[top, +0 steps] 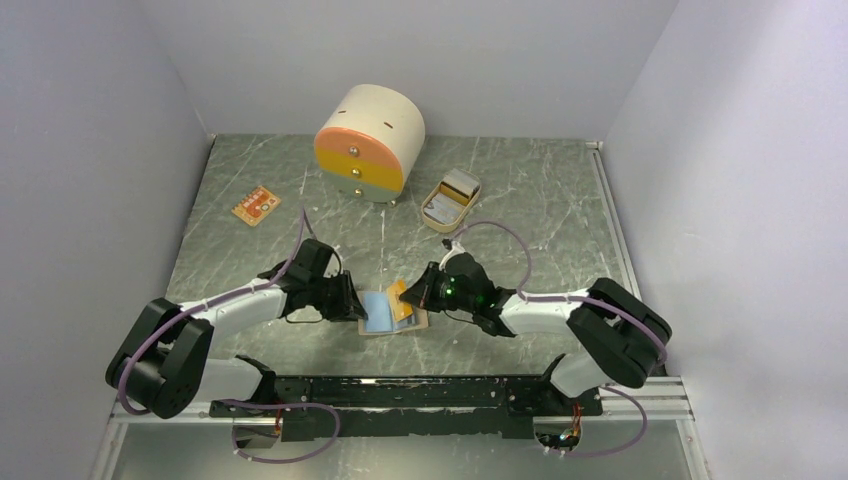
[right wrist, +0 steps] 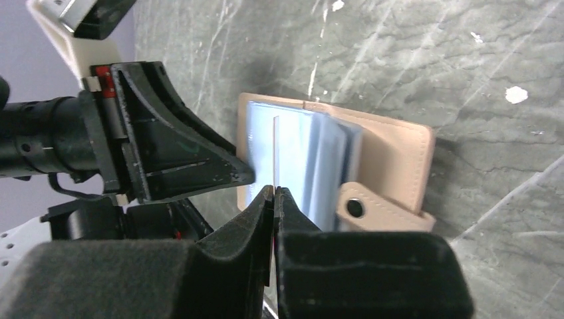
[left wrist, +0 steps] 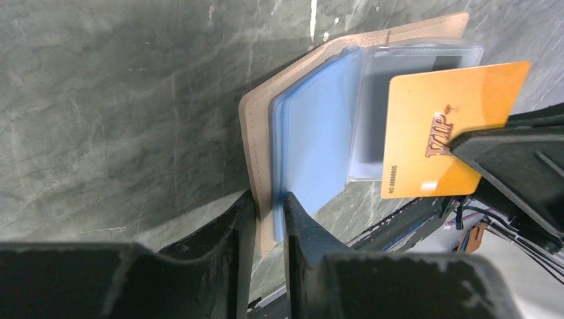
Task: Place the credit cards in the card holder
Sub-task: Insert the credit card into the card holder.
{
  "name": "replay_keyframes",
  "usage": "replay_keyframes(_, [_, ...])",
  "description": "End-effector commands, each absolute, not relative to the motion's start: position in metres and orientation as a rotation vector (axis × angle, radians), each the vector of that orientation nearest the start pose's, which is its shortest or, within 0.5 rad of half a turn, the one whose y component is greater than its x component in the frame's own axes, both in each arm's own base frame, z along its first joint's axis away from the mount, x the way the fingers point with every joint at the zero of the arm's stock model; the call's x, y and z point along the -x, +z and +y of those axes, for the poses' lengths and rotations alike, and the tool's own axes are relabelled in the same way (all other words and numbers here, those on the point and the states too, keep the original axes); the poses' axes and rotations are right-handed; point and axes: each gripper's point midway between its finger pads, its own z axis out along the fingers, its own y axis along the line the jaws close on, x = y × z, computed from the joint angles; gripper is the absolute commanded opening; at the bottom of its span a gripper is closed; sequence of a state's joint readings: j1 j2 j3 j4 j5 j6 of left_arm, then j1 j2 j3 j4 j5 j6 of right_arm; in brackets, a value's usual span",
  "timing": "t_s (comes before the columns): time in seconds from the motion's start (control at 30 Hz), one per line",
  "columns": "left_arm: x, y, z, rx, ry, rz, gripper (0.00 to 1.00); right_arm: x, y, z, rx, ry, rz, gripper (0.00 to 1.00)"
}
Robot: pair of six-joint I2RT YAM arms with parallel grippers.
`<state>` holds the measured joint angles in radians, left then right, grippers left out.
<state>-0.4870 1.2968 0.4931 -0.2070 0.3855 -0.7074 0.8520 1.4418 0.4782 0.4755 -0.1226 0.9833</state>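
1. Top view: the tan, leather-like folding card holder lies open on the grey-green marbled table, its pale blue sleeves facing up. The left gripper meets its left edge and the right gripper reaches in from its right. A thin, glossy yellow-orange card is tilted over it. Well beyond the card holder stands a round cream drawer box with orange and yellow fronts. A beige oval tray sits beyond it to the right.

2. Left wrist view: the left gripper has its black jaws nearly closed, pinching the near edge of the card holder, both the stitched tan cover and the soft blue sleeves. A clear plastic pocket fans up, and the yellow-orange card, with raised "VIP" lettering, overlaps that pocket.

3. Right wrist view: the right gripper is clamped tight on the yellow-orange card, seen edge-on as a thin pale line over the sleeves. The card holder lies just past the fingertips, with its rounded snap-button tab at the near side.
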Motion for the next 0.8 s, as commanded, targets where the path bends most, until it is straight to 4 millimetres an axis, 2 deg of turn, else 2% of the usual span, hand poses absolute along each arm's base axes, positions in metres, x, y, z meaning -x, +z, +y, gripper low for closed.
replay_keyframes(0.0, [-0.187,0.023,-0.2,0.161,-0.902,2.73,0.24,-0.212,0.073,0.329,-0.037,1.22,2.244,0.1])
replay_keyframes(0.2, [-0.186,0.021,-0.199,0.155,-0.897,2.738,0.24,-0.209,0.054,0.324,0.006,1.155,2.291,0.23])
replay_keyframes(0.3, [-0.185,0.022,-0.199,0.154,-0.905,2.735,0.24,-0.209,0.049,0.321,0.024,1.128,2.302,0.25])
replay_keyframes(0.6, [-0.184,0.024,-0.2,0.148,-0.92,2.729,0.24,-0.206,0.04,0.322,0.047,1.124,2.318,0.0])
replay_keyframes(0.77, [-0.183,0.023,-0.201,0.149,-0.924,2.733,0.23,-0.206,0.035,0.319,0.029,1.118,2.313,0.0])
